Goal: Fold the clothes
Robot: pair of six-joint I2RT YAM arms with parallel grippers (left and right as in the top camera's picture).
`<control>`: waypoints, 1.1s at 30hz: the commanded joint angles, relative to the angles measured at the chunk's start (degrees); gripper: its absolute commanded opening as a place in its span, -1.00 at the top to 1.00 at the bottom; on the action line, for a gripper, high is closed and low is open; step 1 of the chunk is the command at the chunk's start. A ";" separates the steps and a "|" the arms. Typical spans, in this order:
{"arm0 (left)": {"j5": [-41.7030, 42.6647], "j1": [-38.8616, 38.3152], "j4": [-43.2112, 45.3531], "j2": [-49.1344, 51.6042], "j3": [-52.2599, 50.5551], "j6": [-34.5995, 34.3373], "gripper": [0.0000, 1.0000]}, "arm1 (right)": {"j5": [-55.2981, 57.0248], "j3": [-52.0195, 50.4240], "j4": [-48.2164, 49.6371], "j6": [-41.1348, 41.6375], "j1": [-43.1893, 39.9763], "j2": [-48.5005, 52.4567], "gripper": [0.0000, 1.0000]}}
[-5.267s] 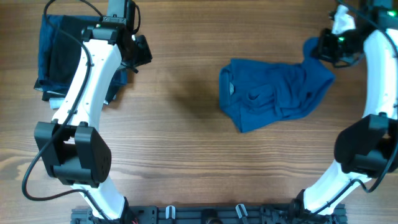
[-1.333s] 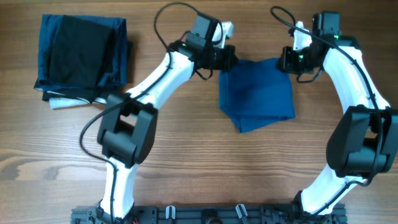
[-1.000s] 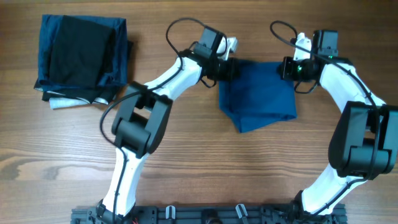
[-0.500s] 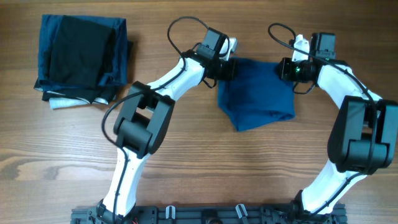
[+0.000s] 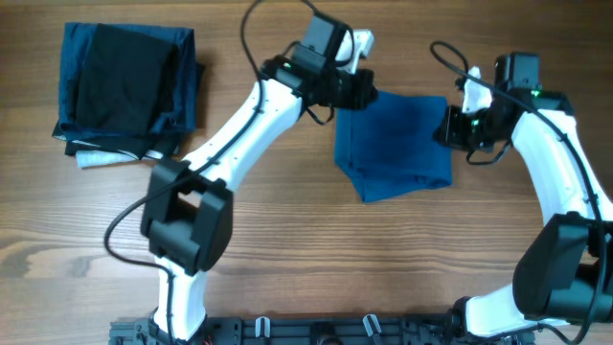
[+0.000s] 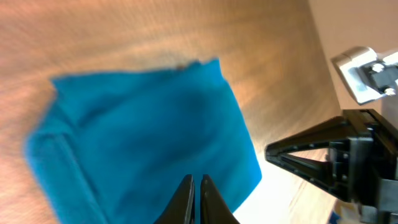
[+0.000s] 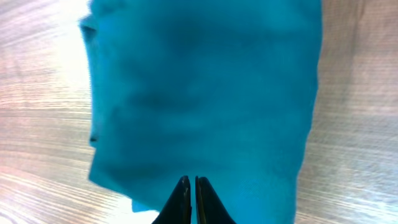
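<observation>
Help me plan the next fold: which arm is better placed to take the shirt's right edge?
Right, probably. The right gripper sits shut beside the right edge of the blue shirt; the left gripper, also shut, is over its far left corner, so it would have to cross the whole shirt.

I'm looking at one wooden table (image 5: 287, 240), its warm brown grain running side to side. A black rail (image 5: 316, 333) lines its near edge, well apart from the left gripper (image 5: 369, 91). Beside the right gripper (image 7: 189, 180), bright light washes the boards pale.
</observation>
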 commanded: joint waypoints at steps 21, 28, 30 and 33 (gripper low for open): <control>-0.70 -6.16 -5.73 6.69 -0.52 2.12 0.92 | -4.24 -14.82 14.71 7.43 0.35 -1.90 0.91; -0.74 -6.23 -5.86 -0.94 -0.52 2.14 0.92 | -4.17 -0.48 13.33 1.22 0.35 -2.80 0.92; -0.74 -6.23 -6.14 -0.68 -0.55 2.12 0.92 | -1.42 -0.44 16.65 1.77 0.35 -2.49 0.91; -0.72 -6.23 -7.06 0.79 -0.59 2.12 0.92 | 3.32 -0.44 19.28 2.89 0.35 -0.90 0.91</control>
